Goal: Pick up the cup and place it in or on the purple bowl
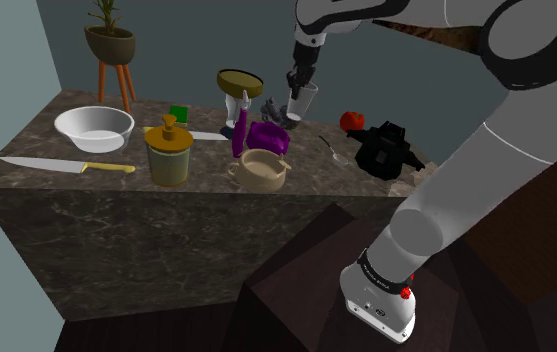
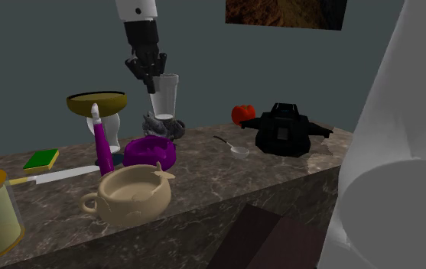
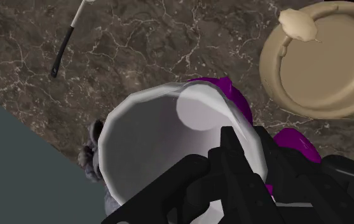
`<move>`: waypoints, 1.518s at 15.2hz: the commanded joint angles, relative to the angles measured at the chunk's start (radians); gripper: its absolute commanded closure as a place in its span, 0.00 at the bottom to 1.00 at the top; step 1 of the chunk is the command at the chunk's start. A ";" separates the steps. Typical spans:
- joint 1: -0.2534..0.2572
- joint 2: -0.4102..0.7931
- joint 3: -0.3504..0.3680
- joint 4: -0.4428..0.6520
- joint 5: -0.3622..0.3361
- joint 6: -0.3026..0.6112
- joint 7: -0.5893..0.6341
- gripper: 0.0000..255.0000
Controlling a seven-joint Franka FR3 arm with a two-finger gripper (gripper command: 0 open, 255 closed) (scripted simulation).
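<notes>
- Pinching the pale cup [image 1: 304, 102] by its rim wall, the gripper [image 1: 296, 88] is holding it aloft in the shoulder view.
- Second exterior view: the purple bowl [image 2: 150, 152] is sitting below the gripper, slightly aside.
- Wrist view: the cup is likely handling light, stiff, slippery; no writing is showing.

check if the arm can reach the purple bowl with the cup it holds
Probably yes: the claw holds the cup raised close by the purple bowl, and nothing covers the bowl's open top.
</notes>
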 commanded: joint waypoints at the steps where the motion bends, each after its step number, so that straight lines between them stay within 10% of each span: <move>1: 0.006 0.078 0.006 0.102 0.009 -0.025 0.006 1.00; 6: 0.011 0.299 0.013 0.429 0.032 -0.132 0.002 1.00; 23: 0.009 0.328 0.013 0.240 0.026 0.085 0.026 1.00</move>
